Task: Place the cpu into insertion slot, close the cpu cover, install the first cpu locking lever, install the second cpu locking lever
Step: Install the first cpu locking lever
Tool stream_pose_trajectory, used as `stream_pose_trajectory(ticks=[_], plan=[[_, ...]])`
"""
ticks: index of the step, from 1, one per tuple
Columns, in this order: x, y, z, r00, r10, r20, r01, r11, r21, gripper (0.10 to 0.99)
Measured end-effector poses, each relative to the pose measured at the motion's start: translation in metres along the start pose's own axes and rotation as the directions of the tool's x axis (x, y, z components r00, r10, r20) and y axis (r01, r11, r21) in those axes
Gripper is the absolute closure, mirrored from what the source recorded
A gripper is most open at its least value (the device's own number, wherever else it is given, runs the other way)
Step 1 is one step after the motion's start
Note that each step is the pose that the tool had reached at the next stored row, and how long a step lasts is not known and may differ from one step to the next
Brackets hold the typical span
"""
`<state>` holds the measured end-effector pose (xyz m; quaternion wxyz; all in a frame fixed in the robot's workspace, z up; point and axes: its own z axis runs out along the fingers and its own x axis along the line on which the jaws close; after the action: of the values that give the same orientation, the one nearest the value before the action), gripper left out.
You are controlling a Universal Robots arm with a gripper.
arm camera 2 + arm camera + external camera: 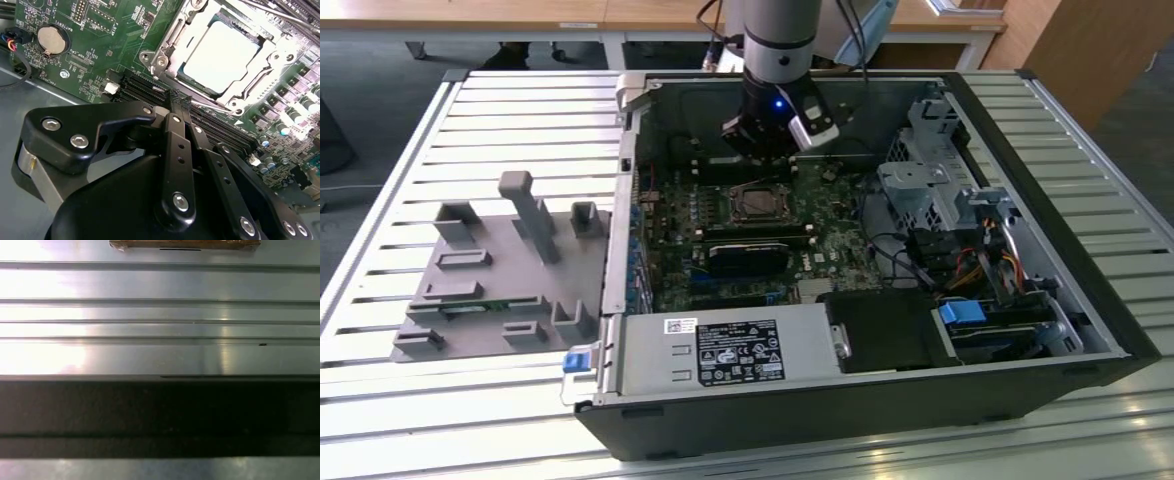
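- Gripper (179, 97) fingers pressed together, holding nothing, tips just off the socket's edge.
- Cpu (220, 55) seated in insertion slot (757, 203), cpu cover (167, 37) down around it; top washed out by glare.
- Locking levers hard to make out.
- In exterior view, socket at 6 o'clock from gripper (767, 160).

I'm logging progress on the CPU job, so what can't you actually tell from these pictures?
- Locking levers: in the second wrist view, glare washes out the cpu and cpu cover, so whether they are latched is unclear.
- Pincer: its tips merge against dark slots.
- Insertion slot: too small in the exterior view.
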<state>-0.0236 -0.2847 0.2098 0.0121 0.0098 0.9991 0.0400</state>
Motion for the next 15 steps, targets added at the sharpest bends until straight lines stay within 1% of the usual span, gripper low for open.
stream_pose_trajectory(ticks=[4, 9, 15], plan=[[0.0000, -0.0001, 0.0014, 1.0000, 0.000, 0.0000, 0.000, 1.0000, 0.000, 0.965], [-0.0004, -0.0003, 0.0050, 1.0000, 0.000, -0.0001, 0.000, 1.0000, 0.000, 0.965], [-0.0012, -0.0002, 0.0082, 1.0000, 0.000, -0.0001, 0.000, 1.0000, 0.005, 0.965]])
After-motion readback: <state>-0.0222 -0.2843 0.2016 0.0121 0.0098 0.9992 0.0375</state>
